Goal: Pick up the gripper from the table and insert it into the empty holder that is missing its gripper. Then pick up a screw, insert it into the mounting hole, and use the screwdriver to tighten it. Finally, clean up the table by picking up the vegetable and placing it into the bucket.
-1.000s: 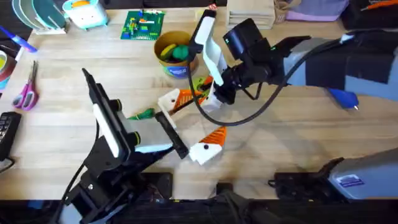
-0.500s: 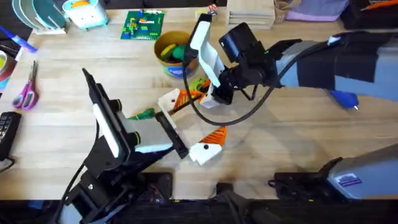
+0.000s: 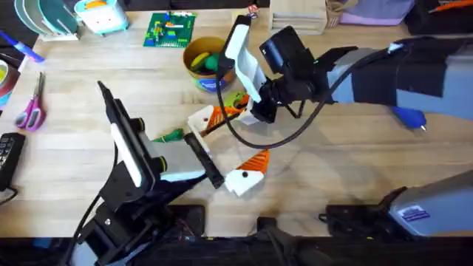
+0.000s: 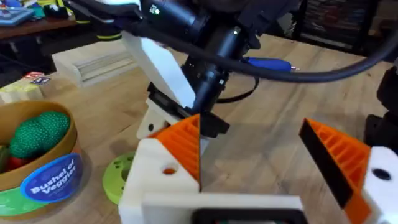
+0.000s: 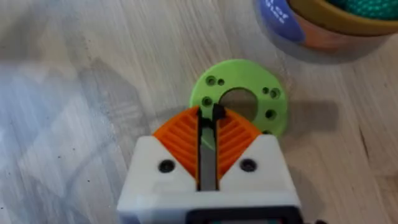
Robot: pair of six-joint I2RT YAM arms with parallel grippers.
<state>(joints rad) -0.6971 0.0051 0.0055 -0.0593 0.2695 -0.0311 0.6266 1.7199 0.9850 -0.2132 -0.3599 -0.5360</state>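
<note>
Heads up on where this could bite me: my right gripper [image 5: 208, 115] is pressed almost together right over the green disc [image 5: 273, 118]. There's nothing pinched at the very tips yet; I'm guessing they're closing on the screw. The hold would be tiny, so any wobble could pop it loose, and it could roll off across the counter [image 3: 347, 170] or land in the disc's middle hole. My left gripper [image 3: 233, 144] is spread wide at about 5 o'clock from the right one, with the two arms close, so a sloppy move risks a bump. The screwdriver [image 3: 410, 117] lies well off at 3 o'clock. The vegetable [image 3: 171, 135] lies at 9 o'clock of the left gripper, with the bucket [image 3: 201, 80] up at 11.
</note>
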